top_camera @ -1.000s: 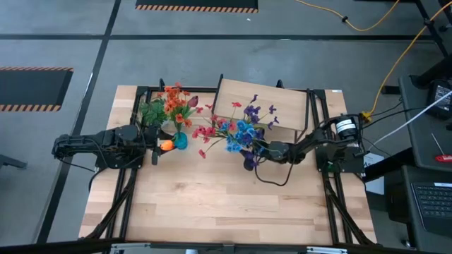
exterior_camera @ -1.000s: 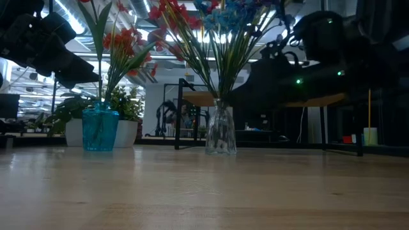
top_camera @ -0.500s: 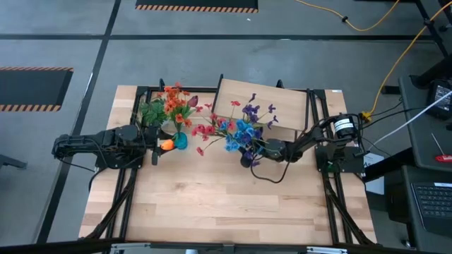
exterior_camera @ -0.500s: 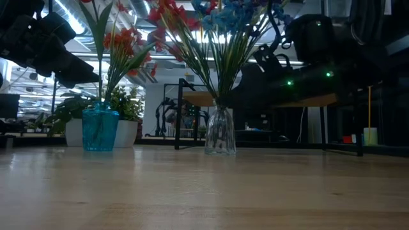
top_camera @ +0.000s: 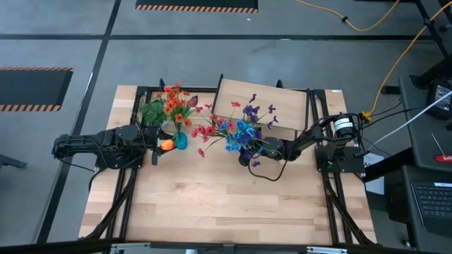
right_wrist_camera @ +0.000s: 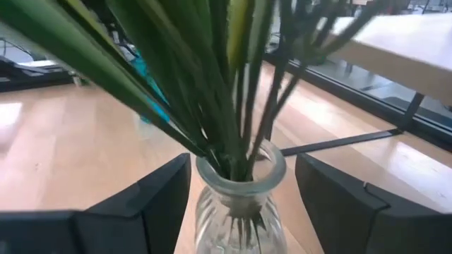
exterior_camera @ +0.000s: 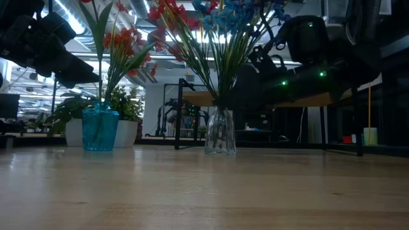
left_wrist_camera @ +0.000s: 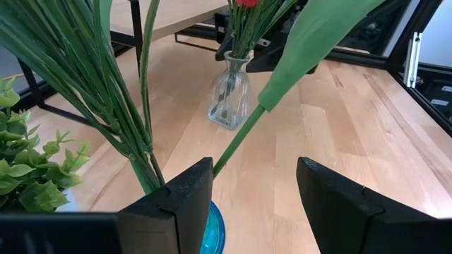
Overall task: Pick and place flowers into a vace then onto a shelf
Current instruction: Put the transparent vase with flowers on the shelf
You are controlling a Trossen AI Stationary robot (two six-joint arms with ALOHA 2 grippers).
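Note:
The clear glass vase [top_camera: 245,159] stands on the table, holding red, blue and purple flower sprays [top_camera: 236,130]. My right gripper [top_camera: 253,156] is open, with a finger on each side of the vase's neck [right_wrist_camera: 240,169] and not touching it. The blue vase [top_camera: 181,141] holds orange and red sprays [top_camera: 173,102] and the orange tulip [top_camera: 167,145]. My left gripper [top_camera: 158,148] is open above the blue vase's rim [left_wrist_camera: 212,236], and the tulip's stem [left_wrist_camera: 236,144] passes between its fingers. The shelf [top_camera: 263,106] stands behind the clear vase.
Two leafy green plants in white pots [exterior_camera: 83,124] stand by the blue vase at the table's far left. The black table frame [top_camera: 314,113] runs along the shelf's right side. Bare wood tabletop [top_camera: 226,204] lies toward the near edge.
My right gripper has moved slightly toward the table's left, still open, its fingers on either side of the clear vase's neck. The vase and its flowers have stayed in place.

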